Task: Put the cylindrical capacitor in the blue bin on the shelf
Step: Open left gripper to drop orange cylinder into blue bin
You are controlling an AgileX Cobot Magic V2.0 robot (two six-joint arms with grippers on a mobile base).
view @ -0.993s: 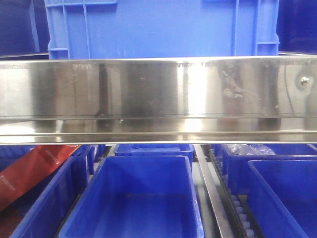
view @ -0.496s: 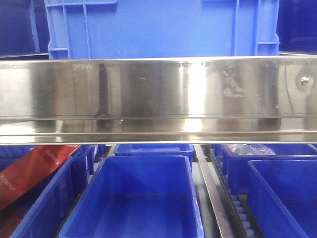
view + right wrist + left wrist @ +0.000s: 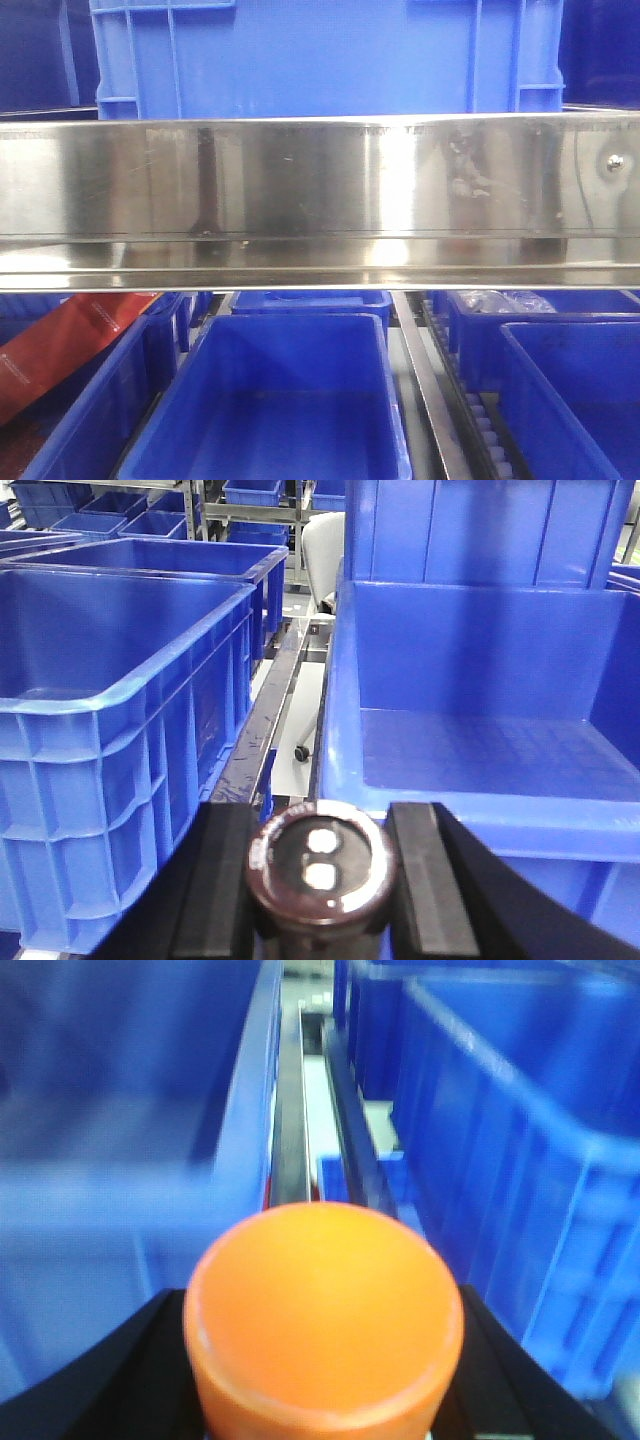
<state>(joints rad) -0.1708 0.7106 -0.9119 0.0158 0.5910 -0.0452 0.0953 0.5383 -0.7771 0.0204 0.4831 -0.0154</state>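
Observation:
The cylindrical capacitor (image 3: 320, 870), a dark maroon cylinder with a silvery top rim, stands between the black fingers of my right gripper (image 3: 320, 825), which is shut on it. It hangs just before the near rim of an open blue bin (image 3: 470, 755) with nothing in it. My left gripper (image 3: 322, 1310) is shut on a round orange cylinder (image 3: 322, 1325) above a gap between blue bins. The shelf (image 3: 320, 190) shows as a wide shiny steel rail in the front view, where neither gripper appears.
A large blue crate (image 3: 110, 670) stands left of the capacitor, with a steel track (image 3: 262, 730) between it and the bin. On the level below the rail sit several blue bins (image 3: 270, 400) and a red packet (image 3: 60, 345). Another blue crate (image 3: 320, 55) rests above.

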